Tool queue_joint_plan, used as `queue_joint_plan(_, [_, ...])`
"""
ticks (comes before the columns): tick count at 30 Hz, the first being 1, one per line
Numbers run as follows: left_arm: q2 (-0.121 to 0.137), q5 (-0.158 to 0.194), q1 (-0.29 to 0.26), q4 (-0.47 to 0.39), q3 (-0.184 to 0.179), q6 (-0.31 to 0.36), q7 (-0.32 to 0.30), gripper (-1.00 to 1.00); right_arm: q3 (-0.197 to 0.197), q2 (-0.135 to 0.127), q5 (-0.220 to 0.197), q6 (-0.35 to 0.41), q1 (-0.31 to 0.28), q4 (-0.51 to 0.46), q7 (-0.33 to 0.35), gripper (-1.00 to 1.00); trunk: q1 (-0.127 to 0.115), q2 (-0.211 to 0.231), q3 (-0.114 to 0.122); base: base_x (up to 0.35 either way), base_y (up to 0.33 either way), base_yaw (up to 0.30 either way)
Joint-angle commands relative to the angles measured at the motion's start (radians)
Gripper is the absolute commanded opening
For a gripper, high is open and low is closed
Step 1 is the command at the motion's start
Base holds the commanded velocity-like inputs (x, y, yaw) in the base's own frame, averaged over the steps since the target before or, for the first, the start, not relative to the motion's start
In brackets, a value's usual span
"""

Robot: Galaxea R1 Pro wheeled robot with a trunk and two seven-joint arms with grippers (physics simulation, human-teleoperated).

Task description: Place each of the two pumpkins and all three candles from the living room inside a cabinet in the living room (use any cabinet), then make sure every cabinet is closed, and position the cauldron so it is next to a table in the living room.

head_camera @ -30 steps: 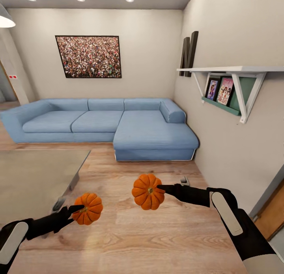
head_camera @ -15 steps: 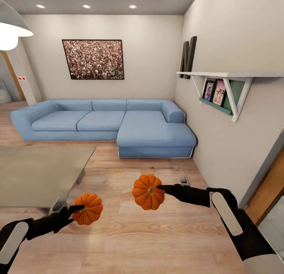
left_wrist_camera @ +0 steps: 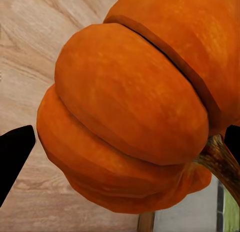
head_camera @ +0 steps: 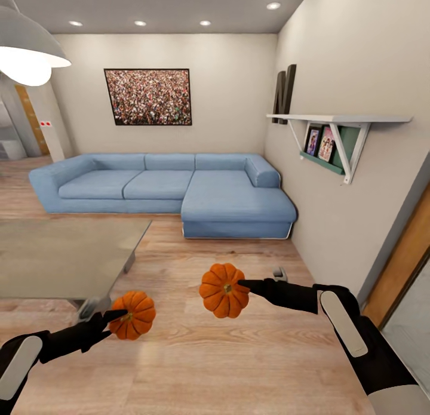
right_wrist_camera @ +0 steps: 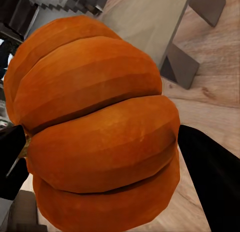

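The grey worktop (head_camera: 60, 257) stands at the left on the wood floor (head_camera: 239, 355). Just in front of it, the left claw (head_camera: 116, 317) pinches one pumpkin (head_camera: 133, 315), held clear of the floor, presumably for carrying to a cabinet. Further right, the right claw (head_camera: 242, 285) pinches the other pumpkin (head_camera: 224, 290), slightly higher. Both are ribbed, bright orange, with short brown stems. Behind them sits a blue sofa (head_camera: 173, 191).

Tabletop (head_camera: 60, 257) sat left; sofa (head_camera: 173, 191) behind it along far wall; shelf (head_camera: 334, 134) on right wall; picture (head_camera: 148, 97) above sofa.
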Motion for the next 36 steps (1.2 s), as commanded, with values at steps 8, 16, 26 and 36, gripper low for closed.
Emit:
queue_joint_plan(8, [0.0, -0.008, -0.001, 0.0, 0.009, 0.004, -0.008, -1.0, 0.001, -0.001, 0.009, 0.001, -0.001, 0.0, 0.007, -1.0, 0.0, 0.0, 0.012, -0.004, 0.0, 0.121])
queue_joint_plan(16, [0.0, -0.008, -0.001, 0.0, 0.009, 0.004, -0.009, -1.0, 0.001, -0.001, 0.009, 0.001, -0.001, 0.0, 0.007, -1.0, 0.0, 0.0, 0.024, 0.0, 0.0, 0.155])
queue_joint_plan(26, [0.0, -0.008, -0.001, 0.0, 0.009, 0.004, -0.009, -1.0, 0.001, -0.001, 0.009, 0.001, -0.001, 0.0, 0.007, -1.0, 0.0, 0.0, 0.039, -0.073, 0.063, 0.163])
queue_joint_plan(36, [0.0, -0.008, -0.001, 0.001, 0.009, 0.004, -0.009, -1.0, 0.002, -0.001, 0.009, 0.001, -0.001, 0.0, 0.007, -1.0, 0.0, 0.0, 0.054, -0.042, 0.002, 0.163])
